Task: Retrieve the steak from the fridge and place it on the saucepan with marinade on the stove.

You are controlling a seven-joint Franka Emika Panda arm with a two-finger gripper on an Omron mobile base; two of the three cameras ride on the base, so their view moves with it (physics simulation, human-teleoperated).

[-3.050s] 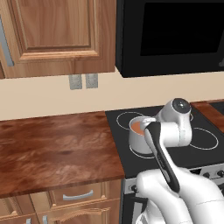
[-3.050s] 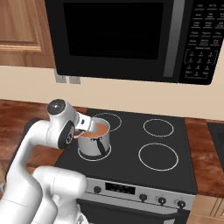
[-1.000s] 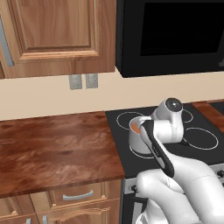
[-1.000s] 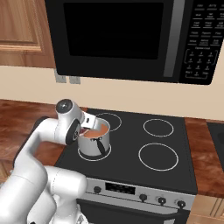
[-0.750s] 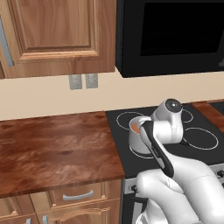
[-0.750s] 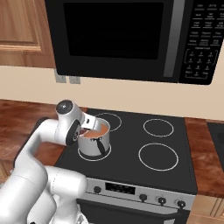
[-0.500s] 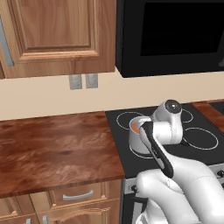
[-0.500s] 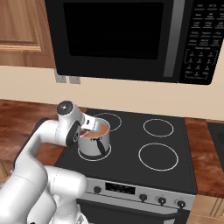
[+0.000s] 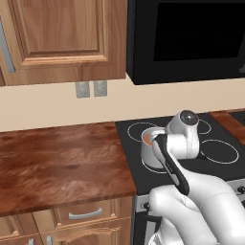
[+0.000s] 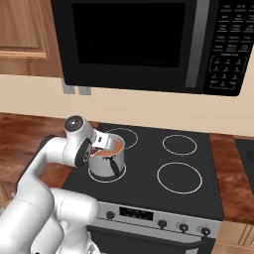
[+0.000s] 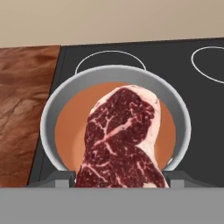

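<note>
I have the steak pinched at its near edge in the gripper, hanging ahead of the tips over the marinade in the saucepan. It looks limp, light and slick to me, so I'd hold it by the edge. The stove lies beyond, the wooden counter to one side; nothing blocks the drop.

My gripper holds the steak over the marinade in the saucepan, on the stove's near-left burner, countertop left, microwave above.
</note>
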